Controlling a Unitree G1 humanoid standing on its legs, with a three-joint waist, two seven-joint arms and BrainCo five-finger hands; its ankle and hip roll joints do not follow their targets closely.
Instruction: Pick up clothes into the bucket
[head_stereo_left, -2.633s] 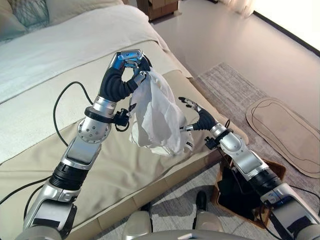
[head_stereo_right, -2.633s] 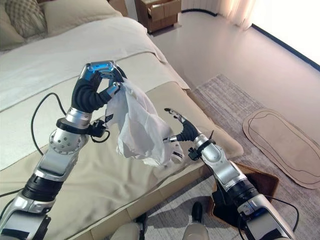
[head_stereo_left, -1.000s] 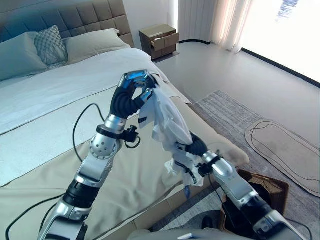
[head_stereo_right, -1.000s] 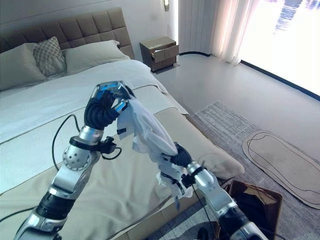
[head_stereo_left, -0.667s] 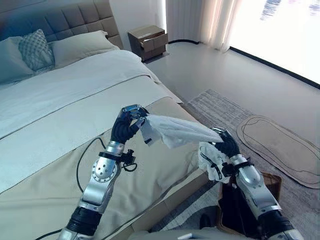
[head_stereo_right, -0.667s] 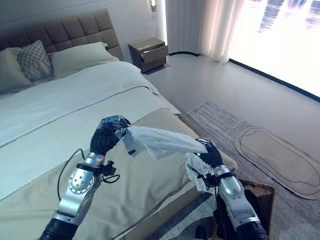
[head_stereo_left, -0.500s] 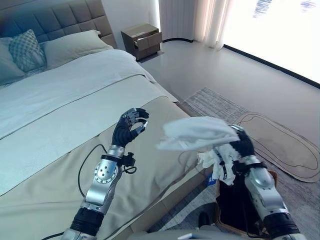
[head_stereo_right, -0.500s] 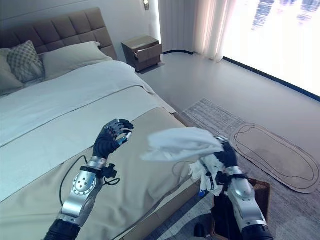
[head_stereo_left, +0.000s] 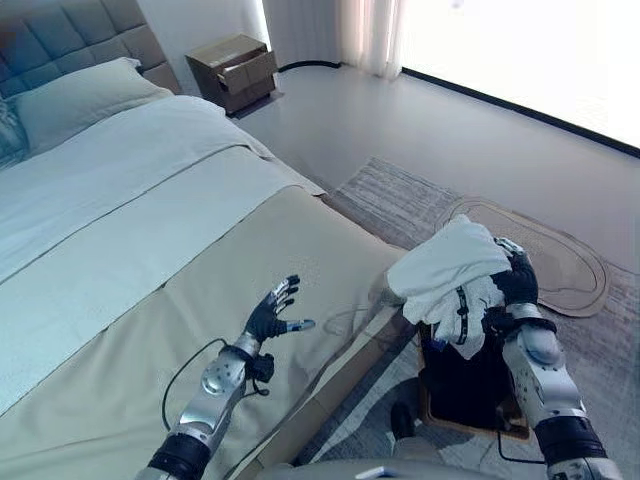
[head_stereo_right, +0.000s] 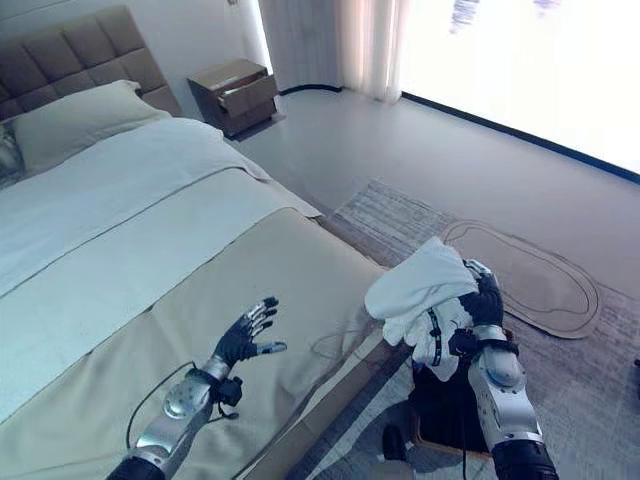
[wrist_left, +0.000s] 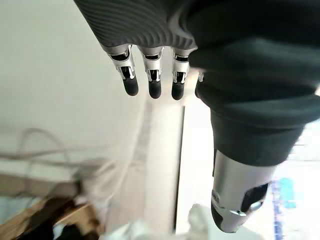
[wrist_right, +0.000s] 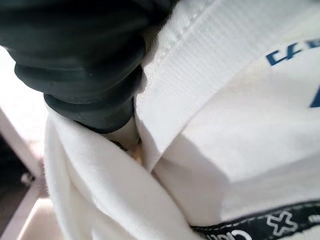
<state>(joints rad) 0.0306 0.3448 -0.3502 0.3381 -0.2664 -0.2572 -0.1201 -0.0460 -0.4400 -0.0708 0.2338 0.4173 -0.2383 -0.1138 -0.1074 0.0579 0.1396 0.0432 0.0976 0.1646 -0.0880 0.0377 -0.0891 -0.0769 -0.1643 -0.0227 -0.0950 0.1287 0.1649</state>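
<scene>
Now the right hand grips the bunched white garment above the brown woven bucket at near right; release next. Left hand hovers splayed over the beige bed.

Head stereo downward (wrist cams close)

Left hand released; garment moved above bucket.

White garment with black trim and blue print in the right hand; dark-lined brown bucket below it; beige bedcover under the left hand
</scene>
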